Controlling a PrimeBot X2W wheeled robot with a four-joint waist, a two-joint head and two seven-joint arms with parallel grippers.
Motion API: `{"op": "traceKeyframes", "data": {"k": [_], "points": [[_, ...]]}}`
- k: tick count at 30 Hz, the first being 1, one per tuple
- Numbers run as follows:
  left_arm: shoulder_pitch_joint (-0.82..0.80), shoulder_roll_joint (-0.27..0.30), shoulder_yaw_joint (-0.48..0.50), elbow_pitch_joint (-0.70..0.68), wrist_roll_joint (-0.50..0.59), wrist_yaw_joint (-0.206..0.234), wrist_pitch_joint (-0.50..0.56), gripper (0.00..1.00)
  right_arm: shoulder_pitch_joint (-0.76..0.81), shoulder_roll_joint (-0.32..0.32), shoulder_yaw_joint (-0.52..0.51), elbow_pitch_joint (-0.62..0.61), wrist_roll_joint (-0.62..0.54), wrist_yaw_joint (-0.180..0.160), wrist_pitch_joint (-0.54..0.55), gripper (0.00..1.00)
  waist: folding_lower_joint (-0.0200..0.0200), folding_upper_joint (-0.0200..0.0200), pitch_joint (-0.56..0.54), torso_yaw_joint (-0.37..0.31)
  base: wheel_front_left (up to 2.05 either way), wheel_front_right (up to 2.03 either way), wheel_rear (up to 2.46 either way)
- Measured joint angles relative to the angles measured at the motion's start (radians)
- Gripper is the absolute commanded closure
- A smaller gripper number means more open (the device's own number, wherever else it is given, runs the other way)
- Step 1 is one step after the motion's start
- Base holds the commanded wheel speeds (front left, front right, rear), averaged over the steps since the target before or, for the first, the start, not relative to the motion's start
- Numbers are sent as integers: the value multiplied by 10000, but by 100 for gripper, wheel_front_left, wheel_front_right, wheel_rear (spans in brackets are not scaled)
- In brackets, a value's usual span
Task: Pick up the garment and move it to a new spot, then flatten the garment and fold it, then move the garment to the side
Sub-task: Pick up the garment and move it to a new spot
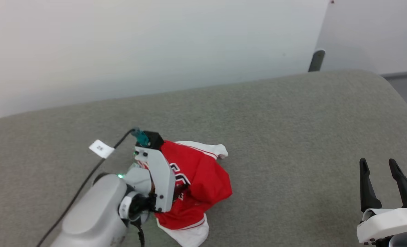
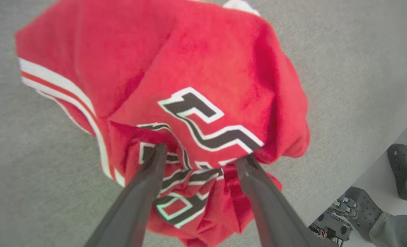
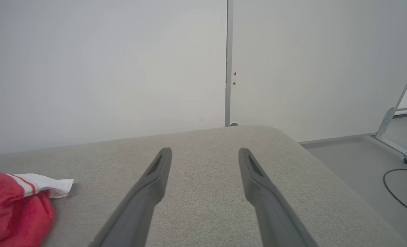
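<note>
Grey fabric surface (image 1: pixel 292 113), white wall (image 1: pixel 155 44), perhaps clogs (image 2: pixel 399 164)

Layout, as I see it. Garment (image 1: pixel 200 178) lies bunched on the padded surface (image 1: pixel 292 120), left of centre, toward my near edge. My left gripper (image 2: pixel 203 152) is right over it, pointing down, fingers spread, both tips against the cloth at the lettering. One sleeve (image 1: pixel 217 149) sticks out on the garment's far side. A tagged cable (image 1: pixel 100 148) runs from my left wrist, left of the garment. My right gripper (image 1: pixel 377 161) is well apart at near right, over bare surface, nothing between its spread fingers. Wall (image 1: pixel 155 41) stands behind the far edge. Floor (image 3: pixel 361 161) lies to the right. A person's feet (image 2: pixel 400 164) stand past one edge.
</note>
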Motion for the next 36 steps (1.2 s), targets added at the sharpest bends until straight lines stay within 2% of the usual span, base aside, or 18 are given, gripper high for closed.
{"op": "traceKeyframes", "data": {"k": [6, 8, 14, 16, 24, 30, 36], "points": [[272, 464, 445, -1319, 0, 63, -861, 0, 159, 0, 29, -84, -33, 0, 56, 0, 0, 0, -341, 492, 0, 0, 0], [453, 646, 575, -1747, 69, -42, -1377, 0, 167, -4, 63, -134, -35, 0, 61, 0, 0, 1, -442, 672, 0, 0, 0], [1135, 1273, 1185, -2566, 600, -186, -3674, 0, 314, -190, 353, -127, -46, 0, -79, 0, 0, 0, -747, 1176, 0, 0, 0], [1502, 1325, 1455, -2761, 583, -261, -4497, 0, 381, -234, 351, -63, -44, 0, -121, 0, 0, 1, -849, 1314, 0, 0, 0], [2786, 1881, 2057, -2888, 1250, -360, -7340, 0, 764, -290, 349, -71, -31, 0, -374, 0, 0, 0, -1172, 1796, 0, 0, 0], [3648, 2019, 2472, -2803, 1289, -123, -8437, 0, 985, -299, 161, -36, -15, 0, -491, 0, 0, 0, -1297, 2105, 0, 0, 0], [4379, 2186, 2872, -2805, 1116, 100, -8982, 0, 1204, -274, -67, 12, -15, 0, -587, 0, 0, 0, -1337, 2380, 0, 0, 0]]}}
